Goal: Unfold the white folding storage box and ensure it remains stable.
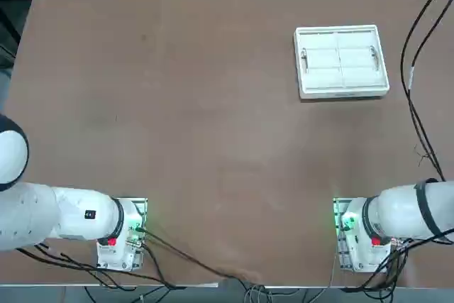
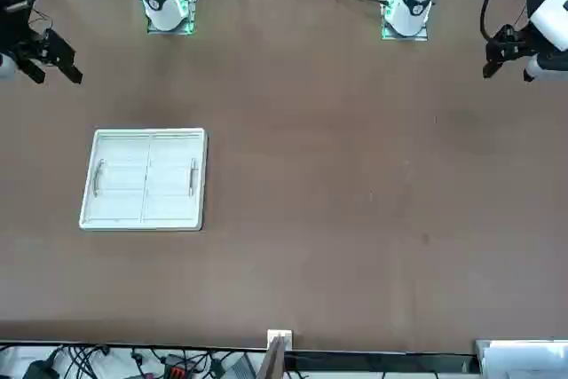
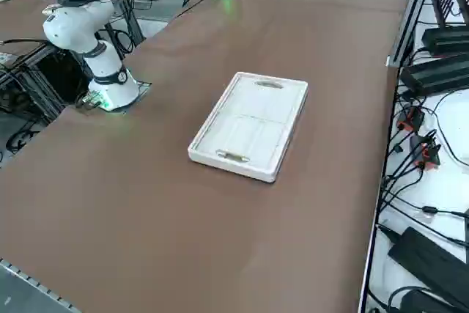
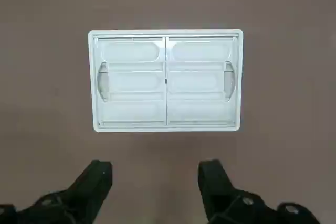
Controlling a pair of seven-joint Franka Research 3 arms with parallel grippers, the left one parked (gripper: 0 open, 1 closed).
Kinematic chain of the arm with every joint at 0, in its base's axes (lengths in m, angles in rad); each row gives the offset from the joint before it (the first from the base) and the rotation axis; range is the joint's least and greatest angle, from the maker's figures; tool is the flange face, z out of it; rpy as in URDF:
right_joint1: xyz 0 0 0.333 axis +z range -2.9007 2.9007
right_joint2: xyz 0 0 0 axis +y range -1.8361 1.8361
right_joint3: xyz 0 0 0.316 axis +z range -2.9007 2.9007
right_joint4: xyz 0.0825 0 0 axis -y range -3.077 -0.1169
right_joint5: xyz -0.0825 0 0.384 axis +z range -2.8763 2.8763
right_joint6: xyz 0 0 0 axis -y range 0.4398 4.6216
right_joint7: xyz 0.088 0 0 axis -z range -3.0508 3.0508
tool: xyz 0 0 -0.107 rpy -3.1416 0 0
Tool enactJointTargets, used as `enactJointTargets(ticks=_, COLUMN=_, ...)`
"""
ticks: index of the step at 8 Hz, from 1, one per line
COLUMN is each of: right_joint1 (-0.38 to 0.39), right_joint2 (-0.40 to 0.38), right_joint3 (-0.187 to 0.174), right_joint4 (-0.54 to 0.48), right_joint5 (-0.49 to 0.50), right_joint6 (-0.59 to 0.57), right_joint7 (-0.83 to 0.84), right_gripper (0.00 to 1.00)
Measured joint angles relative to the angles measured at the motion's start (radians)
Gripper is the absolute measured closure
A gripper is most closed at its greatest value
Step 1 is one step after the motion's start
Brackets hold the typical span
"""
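Right gripper point(image 4: 155, 182) hangs high above the brown table point(image 1: 177, 125), fingers spread wide, nothing held. Nothing's begun: the white folding storage box point(image 1: 341, 61) lies collapsed flat on the table's far right. Next, I reckon, descend and hook a folded panel. Cables point(image 3: 421, 144) crowd the edge.
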Motion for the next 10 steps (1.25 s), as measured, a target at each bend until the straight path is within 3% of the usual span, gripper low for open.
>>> enactJointTargets(ticks=6, right_joint1=0.012, right_joint2=0.019, right_joint3=0.013, right_joint4=0.0, right_joint5=0.0, right_joint6=-0.004, right_joint7=-0.001, right_gripper=0.0)
enactJointTargets(ticks=8, right_joint1=0.068, right_joint2=0.057, right_joint3=0.018, right_joint4=-0.001, right_joint5=-0.004, right_joint6=-0.002, right_joint7=0.08, right_gripper=0.0)
enactJointTargets(ticks=10, right_joint1=0.182, right_joint2=0.133, right_joint3=0.022, right_joint4=-0.003, right_joint5=-0.023, right_joint6=0.023, right_joint7=0.246, right_gripper=0.0)
